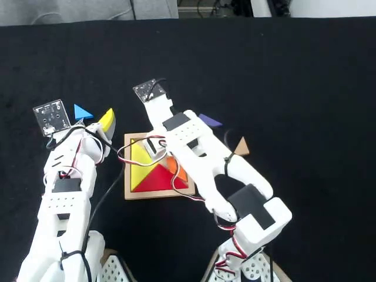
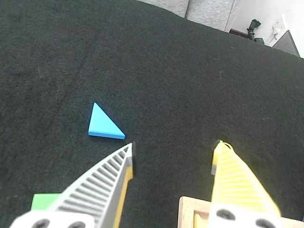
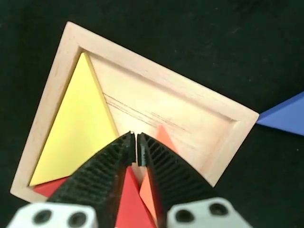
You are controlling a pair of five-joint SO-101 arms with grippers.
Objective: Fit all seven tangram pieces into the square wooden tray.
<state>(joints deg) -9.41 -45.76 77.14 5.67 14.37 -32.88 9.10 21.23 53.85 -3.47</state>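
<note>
The square wooden tray [image 3: 156, 78] [image 1: 154, 194] holds a big yellow triangle [image 3: 78, 130] [image 1: 140, 157], a red triangle [image 3: 128, 197] [image 1: 157, 180] and an orange piece [image 3: 163, 136] [image 1: 181, 173]. My right gripper [image 3: 134, 140] hangs shut over the tray's middle, above where these pieces meet, with nothing seen between its fingers. My left gripper [image 2: 175, 149] [image 1: 96, 121] is open well above the cloth, beyond the tray's far left corner [image 2: 190, 211]. A light blue triangle [image 2: 103, 124] [image 1: 82, 111] lies just beyond one fingertip. A green piece [image 2: 45, 201] lies close beside that finger.
A dark blue piece [image 1: 210, 121] [image 3: 285, 114] lies on the black cloth past the tray's far right corner. A brown triangle [image 1: 241, 147] lies to the right of the tray, close to the right arm. The right arm covers part of the tray in the high view.
</note>
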